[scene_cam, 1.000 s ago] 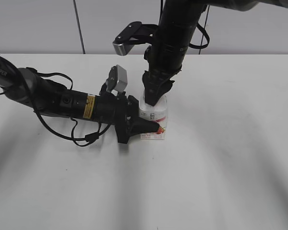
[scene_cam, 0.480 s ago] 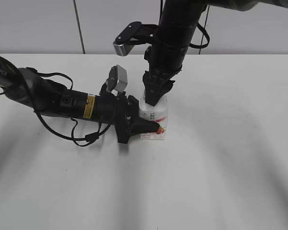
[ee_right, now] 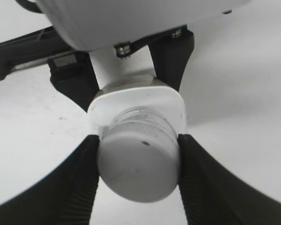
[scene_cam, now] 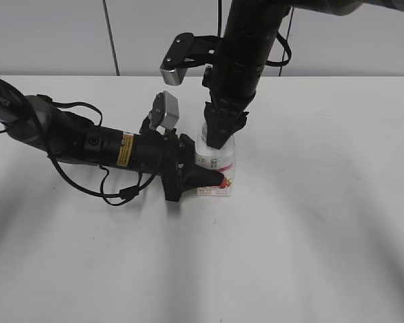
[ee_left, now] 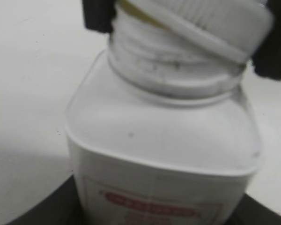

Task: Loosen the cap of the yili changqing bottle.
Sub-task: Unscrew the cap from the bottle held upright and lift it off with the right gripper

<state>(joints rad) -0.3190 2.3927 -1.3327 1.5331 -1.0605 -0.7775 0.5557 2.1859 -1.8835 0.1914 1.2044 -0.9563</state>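
Fingers [ee_right: 79, 183] pinching cap [ee_right: 138, 166]; bottle [ee_left: 161, 154] upright

A white bottle [ee_left: 164, 154] with a red-printed label is seen, topped by a white cap [ee_right: 139, 161] with a ribbed side. The grippers' fingers [ee_right: 75, 183] are black and ridged. A white table [scene_cam: 310, 235] is shown beneath.

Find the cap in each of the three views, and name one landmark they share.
Exterior view: hidden between the right gripper fingers, atop the bottle at centre.
Left wrist view: the cap at the top edge, tilted on the neck.
Right wrist view: centre, clamped between two black fingers.
Shared landmark: the bottle's white shoulder.
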